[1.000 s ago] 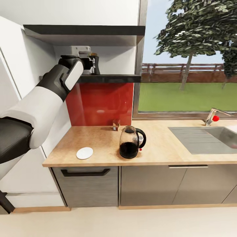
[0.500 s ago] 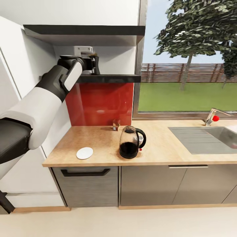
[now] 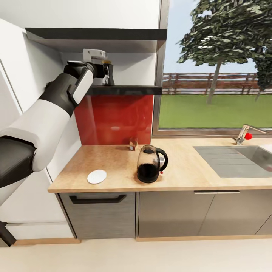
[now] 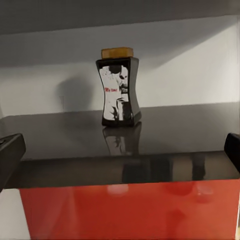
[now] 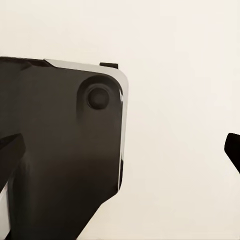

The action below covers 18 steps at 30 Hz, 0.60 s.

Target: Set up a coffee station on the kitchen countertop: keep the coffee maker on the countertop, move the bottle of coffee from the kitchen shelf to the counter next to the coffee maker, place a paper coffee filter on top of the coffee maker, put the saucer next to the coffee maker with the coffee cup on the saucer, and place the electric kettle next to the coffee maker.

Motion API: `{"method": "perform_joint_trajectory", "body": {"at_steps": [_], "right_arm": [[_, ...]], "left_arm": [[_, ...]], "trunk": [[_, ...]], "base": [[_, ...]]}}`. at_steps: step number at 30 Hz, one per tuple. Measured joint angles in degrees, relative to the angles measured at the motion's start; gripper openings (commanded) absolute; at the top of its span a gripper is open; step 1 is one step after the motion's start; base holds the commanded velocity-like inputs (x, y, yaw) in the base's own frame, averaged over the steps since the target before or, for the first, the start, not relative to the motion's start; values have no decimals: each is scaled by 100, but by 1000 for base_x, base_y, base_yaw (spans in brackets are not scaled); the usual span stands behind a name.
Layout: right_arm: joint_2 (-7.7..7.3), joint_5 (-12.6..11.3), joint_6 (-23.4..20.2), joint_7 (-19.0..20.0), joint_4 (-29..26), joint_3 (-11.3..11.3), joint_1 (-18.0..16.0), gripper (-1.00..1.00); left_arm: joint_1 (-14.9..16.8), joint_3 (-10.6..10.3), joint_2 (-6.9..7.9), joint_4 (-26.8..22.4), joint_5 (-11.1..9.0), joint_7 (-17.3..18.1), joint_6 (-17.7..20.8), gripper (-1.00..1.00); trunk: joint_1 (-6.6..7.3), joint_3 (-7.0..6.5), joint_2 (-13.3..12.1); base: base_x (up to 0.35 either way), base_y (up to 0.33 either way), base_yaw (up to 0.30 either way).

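The coffee bottle (image 4: pixel 118 87), black with a printed label and a golden lid, stands upright on the glossy black shelf (image 4: pixel 165 132). My left gripper (image 4: pixel 120 150) is open at the shelf's front edge, its fingertips (image 4: pixel 10 150) spread wide and short of the bottle. In the head view the left gripper (image 3: pixel 107 73) is raised to the shelf (image 3: pixel 128 90) and covers most of the bottle. On the countertop (image 3: pixel 113 156) stand a dark glass electric kettle (image 3: pixel 150 164) and a white saucer (image 3: pixel 97 176). My right gripper (image 5: pixel 122 150) is open over pale floor.
A small brown object (image 3: pixel 133 143) sits at the back of the counter by the red backsplash (image 3: pixel 113 113). A grey item (image 3: pixel 162 160) is mostly hidden behind the kettle. A sink (image 3: pixel 241 158) and tap (image 3: pixel 243 134) lie to the right. A second shelf (image 3: pixel 94 36) hangs just above the gripper.
My left arm has lifted slightly, bringing the gripper a little higher at the shelf. The things on the counter have stayed put.
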State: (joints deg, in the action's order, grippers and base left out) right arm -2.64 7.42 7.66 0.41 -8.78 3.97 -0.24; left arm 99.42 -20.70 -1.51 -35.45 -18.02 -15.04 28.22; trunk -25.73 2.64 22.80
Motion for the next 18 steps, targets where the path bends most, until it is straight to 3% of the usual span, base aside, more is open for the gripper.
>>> {"method": "perform_joint_trajectory", "body": {"at_steps": [10, 18], "right_arm": [[-1, 0, 0, -9, 7, 0, 0, 100], [-1, 0, 0, -9, 9, 0, 0, 100]], "left_arm": [[0, -37, -31, -19, 1, -1, 0, 100], [0, -8, -6, -23, -5, 10, 4, 100]], "trunk": [[1, 0, 1], [-1, 0, 1]], "base": [[284, 0, 0], [94, 0, 0]]}}
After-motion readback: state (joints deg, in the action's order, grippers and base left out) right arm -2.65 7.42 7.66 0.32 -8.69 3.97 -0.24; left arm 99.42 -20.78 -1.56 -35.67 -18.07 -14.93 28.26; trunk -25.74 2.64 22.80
